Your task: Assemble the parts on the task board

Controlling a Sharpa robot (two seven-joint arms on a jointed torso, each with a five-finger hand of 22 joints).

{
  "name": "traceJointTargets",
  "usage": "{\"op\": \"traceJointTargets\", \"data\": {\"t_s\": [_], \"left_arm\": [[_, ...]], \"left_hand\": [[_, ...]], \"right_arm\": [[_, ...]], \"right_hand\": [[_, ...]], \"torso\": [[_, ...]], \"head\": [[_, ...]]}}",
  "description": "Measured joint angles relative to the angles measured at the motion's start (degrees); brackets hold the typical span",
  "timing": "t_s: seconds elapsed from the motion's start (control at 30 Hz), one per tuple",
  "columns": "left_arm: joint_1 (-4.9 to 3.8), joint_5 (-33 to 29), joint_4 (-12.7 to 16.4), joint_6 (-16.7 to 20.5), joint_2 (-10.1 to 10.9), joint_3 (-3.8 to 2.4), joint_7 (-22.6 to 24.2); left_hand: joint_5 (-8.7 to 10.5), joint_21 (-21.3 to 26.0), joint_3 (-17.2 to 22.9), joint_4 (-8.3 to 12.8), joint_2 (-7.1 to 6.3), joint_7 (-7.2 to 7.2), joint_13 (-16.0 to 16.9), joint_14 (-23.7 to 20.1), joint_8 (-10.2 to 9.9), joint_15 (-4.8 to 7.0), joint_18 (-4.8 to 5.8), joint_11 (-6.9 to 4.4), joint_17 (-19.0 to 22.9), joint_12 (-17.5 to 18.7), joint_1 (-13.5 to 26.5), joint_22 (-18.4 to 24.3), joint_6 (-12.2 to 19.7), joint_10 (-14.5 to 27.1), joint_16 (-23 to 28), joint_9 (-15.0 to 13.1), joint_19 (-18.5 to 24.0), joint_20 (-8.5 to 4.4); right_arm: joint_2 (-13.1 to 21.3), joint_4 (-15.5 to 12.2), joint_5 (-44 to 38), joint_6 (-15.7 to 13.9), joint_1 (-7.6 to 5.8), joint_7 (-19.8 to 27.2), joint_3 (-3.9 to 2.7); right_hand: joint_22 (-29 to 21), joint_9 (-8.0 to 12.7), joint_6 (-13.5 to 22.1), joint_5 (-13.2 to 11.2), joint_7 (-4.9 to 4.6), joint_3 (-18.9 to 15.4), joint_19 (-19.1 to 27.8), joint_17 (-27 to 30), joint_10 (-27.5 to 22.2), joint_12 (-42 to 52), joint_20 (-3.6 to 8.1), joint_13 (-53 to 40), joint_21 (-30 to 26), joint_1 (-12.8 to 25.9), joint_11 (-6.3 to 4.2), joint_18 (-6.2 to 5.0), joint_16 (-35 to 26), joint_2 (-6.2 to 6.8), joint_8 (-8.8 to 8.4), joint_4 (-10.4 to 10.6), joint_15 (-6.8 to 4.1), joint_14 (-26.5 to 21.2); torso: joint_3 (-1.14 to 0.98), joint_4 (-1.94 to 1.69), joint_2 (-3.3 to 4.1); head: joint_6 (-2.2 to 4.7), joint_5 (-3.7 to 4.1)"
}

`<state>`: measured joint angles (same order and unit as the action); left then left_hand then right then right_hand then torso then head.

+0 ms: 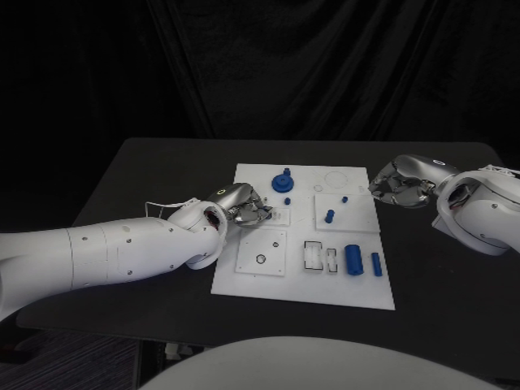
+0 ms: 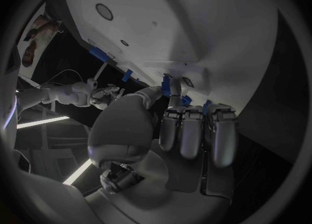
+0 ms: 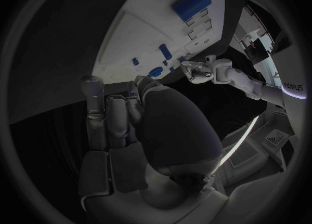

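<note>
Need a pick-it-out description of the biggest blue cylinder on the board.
Start at the white task board mid-table and go to its near edge, toward the right robot hand. The large blue cylinder lies there beside two rectangular slots; it is much thicker than the slim blue pin next to it.

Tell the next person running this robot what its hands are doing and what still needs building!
Left hand: over the left edge of the task board; the left wrist view shows a small blue part at its fingers, apparently pinched.
Right hand: beyond the board's right edge, fingers curled in, holding nothing visible.
Parts: a blue knob stands near the board's far end, a small blue peg sits mid-board, and a large blue cylinder lies beside a slim blue bar near the front right.
Done: unclear. Left: most parts seem loose.
</note>
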<state>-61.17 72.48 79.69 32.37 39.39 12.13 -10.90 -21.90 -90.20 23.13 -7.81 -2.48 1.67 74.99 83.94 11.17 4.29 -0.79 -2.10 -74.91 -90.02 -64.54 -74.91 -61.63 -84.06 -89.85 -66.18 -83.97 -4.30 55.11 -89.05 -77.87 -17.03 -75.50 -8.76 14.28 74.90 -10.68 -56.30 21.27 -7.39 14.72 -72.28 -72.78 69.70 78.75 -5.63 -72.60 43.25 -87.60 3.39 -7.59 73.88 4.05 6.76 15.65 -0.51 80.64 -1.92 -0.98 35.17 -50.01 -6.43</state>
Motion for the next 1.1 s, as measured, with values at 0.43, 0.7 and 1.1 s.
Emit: {"op": "traceJointTargets", "data": {"t_s": [0.43, 0.7, 1.1], "left_arm": [[0.52, 0.0, -0.36, 1.37, -0.34, -0.03, 0.15], [0.65, 0.0, -0.47, 1.94, -0.46, -0.02, 0.38], [0.81, 0.0, -0.49, 2.04, -0.49, -0.01, 0.76]], "left_hand": [[1.04, 0.0, 0.16, -0.16, 0.22, 0.05, 0.0, 0.0, -0.02, 0.0, 0.0, 0.0, 0.0, 0.0, 0.23, 0.0, 0.33, 0.0, 0.0, -0.06, 0.0, 0.0], [1.05, 0.0, 0.15, -0.17, 0.21, -0.02, 0.0, 0.0, -0.02, 0.0, 0.0, 0.0, 0.0, 0.0, 0.24, 0.0, 0.43, 0.0, 0.0, -0.07, 0.0, 0.0], [5.61, 0.0, -2.36, -3.0, -0.3, -0.24, 0.0, 0.0, -0.43, 0.0, 0.0, 0.0, 0.0, 0.0, 3.01, 0.0, 0.65, 0.0, 0.0, 0.45, 0.0, 0.0]], "right_arm": [[0.02, -0.05, 0.03, 0.02, 0.0, -0.02, 0.0], [0.02, -0.06, 0.04, 0.05, 0.0, -0.03, -0.01], [0.01, -0.06, 0.05, 0.09, 0.0, -0.04, 0.01]], "right_hand": [[0.0, 0.0, 0.0, 0.0, 0.0, 0.17, 0.0, 0.1, -0.2, 0.0, 0.0, 0.0, 0.0, 0.0, -0.21, 0.0, 0.0, 0.0, 0.0, -0.17, 0.0, 0.0], [0.0, 0.0, 0.0, 0.0, 0.0, 0.17, 0.0, 0.1, -0.2, 0.0, 0.0, 0.0, 0.0, 0.0, -0.21, 0.0, 0.0, 0.0, 0.0, -0.17, 0.0, 0.0], [0.0, 0.0, 0.0, 0.0, 0.0, 0.16, 0.0, 0.1, -0.2, 0.0, 0.0, 0.0, 0.0, 0.0, -0.21, 0.0, 0.0, 0.0, 0.0, -0.17, 0.0, 0.0]], "torso": [[0.03, 0.02, 0.0], [0.03, 0.01, 0.04], [0.03, -0.02, 0.03]], "head": [[0.0, -0.03], [0.0, -0.01], [0.0, -0.03]]}}
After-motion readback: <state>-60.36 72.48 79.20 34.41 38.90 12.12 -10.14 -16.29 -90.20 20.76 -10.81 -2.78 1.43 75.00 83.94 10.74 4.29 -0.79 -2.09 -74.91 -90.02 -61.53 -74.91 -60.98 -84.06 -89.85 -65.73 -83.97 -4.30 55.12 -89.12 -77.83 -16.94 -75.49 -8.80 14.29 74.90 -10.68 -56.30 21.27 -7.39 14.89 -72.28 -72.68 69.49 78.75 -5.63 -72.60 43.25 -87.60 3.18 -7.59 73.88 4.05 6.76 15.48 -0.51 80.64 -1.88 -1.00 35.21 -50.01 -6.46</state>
